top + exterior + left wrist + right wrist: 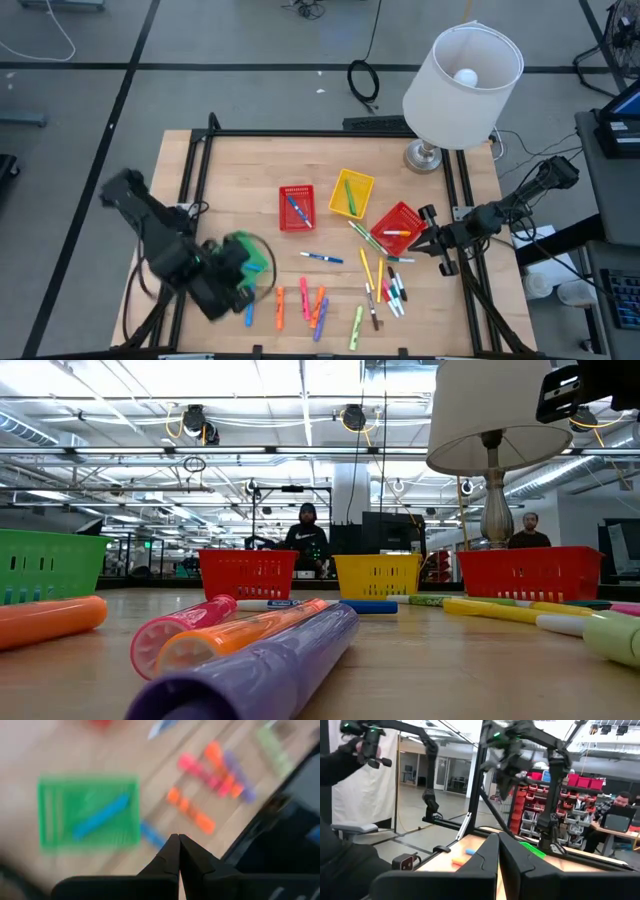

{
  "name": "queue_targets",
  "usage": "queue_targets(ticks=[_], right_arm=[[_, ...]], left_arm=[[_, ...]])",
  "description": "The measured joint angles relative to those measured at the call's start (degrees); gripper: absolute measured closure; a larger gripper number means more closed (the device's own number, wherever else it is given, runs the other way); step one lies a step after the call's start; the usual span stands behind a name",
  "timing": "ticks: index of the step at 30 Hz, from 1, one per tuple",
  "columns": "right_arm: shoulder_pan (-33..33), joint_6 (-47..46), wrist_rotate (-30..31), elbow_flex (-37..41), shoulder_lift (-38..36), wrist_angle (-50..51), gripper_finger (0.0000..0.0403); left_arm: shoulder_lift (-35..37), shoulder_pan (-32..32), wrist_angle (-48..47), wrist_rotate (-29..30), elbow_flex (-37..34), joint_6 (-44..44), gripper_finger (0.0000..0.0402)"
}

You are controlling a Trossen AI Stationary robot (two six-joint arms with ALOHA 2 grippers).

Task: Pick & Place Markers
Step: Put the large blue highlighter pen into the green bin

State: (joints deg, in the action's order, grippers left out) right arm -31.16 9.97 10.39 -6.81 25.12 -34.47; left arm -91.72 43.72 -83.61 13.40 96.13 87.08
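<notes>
Left tool (178, 851) hangs above the green basket (250, 255) at the left front of the bench (230, 170), fingers pressed together with nothing between them. Straight below it, inside that basket, lies a blue marker (101, 816), set there on a slant; judged a finished drop, which would explain the empty, narrow tool. Left arm is raised high over the bench's left edge, wrist turned downward so its camera looks onto the basket. Just past the basket from the tool lies a second blue marker (151, 835) on bare wood, then an orange marker (190, 810), then a tight row of pink, orange and purple ones (318, 303), all loose and presumably waiting to be sorted. Further right, toward the middle, a red basket (296, 208) holds a blue marker, a yellow basket (351, 194) holds a green one, and a second red basket (397, 229) sits tilted with an orange marker in it; the colours do not all match, so sorting by colour is not certain. A scatter of yellow, green, red and white-barrelled markers (383, 283) lies just to the near side of that basket. Right tool (424, 242) is beside the tilted red basket, fingers likewise shut and empty, arm stretched in from the right rail, wrist level, looking across the bench; judged idle. A lamp (460, 75) stands at the far right corner.
</notes>
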Motion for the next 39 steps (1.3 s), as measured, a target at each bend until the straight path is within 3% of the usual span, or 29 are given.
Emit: queue_targets(ticks=[4,19,24,34,39], right_arm=[[-0.02,1.16,-0.02,0.0,0.0,0.94,0.0403],[-0.05,2.52,-0.1,-0.04,0.01,-5.19,0.0403],[-0.06,1.28,-0.17,-0.04,0.0,-4.67,0.0403],[-0.06,2.31,-0.2,-0.04,0.02,-3.87,0.0403],[-0.06,4.22,-0.2,-0.04,0.02,-4.87,0.0403]], left_arm=[[-7.41,1.66,-6.4,-7.26,4.92,7.45,0.0399],[-20.75,4.28,6.23,-3.99,4.75,19.74,0.0387],[-24.85,4.69,7.26,-6.58,4.75,25.9,0.0327],[-28.54,4.54,6.06,-7.85,4.75,36.76,0.0143],[-29.18,3.82,5.2,-8.36,3.56,38.08,0.0091]])
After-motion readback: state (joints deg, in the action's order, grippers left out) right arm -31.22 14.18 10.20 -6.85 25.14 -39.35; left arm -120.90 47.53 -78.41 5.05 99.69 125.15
